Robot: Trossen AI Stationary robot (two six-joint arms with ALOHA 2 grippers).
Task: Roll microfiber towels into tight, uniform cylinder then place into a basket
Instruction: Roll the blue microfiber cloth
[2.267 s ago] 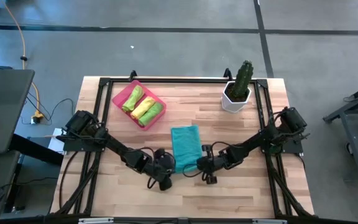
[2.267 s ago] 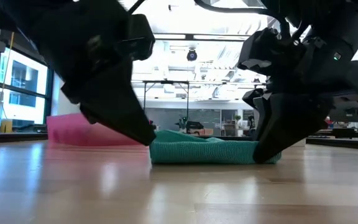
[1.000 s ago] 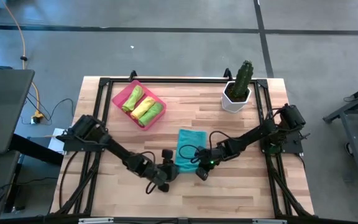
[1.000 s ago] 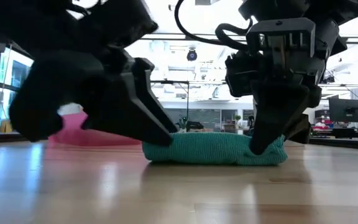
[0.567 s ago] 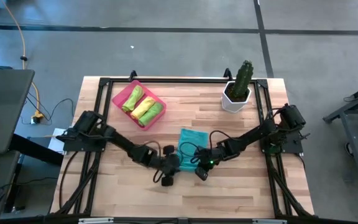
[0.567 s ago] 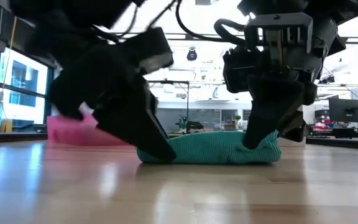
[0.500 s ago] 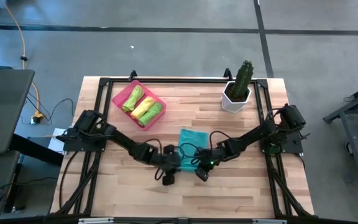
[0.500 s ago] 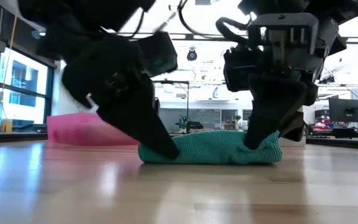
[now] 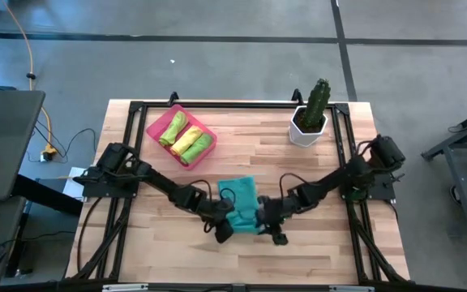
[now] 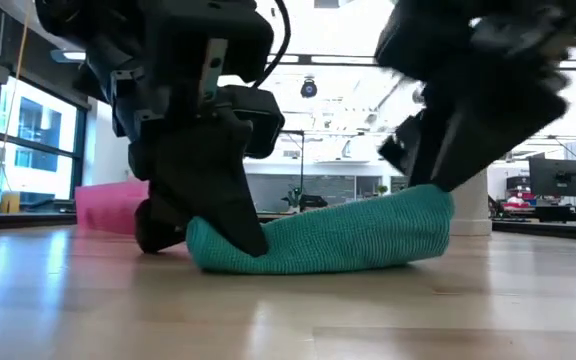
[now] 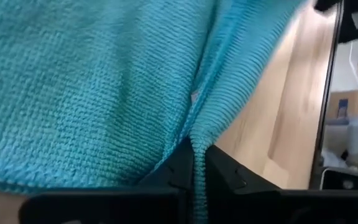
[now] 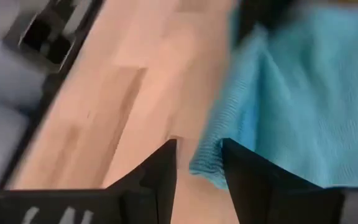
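Wooden table is bearing a teal towel lying between both claws. Left gripper is pinching a fold of its edge, fingers closed. Right gripper is standing slightly parted at its other end, gripping nothing.

Teal, finely ribbed weave on the towel between black grippers. Bright pink basket with lime green and yellow rolls inside. Pale wood-plank table; white pot, green cactus.
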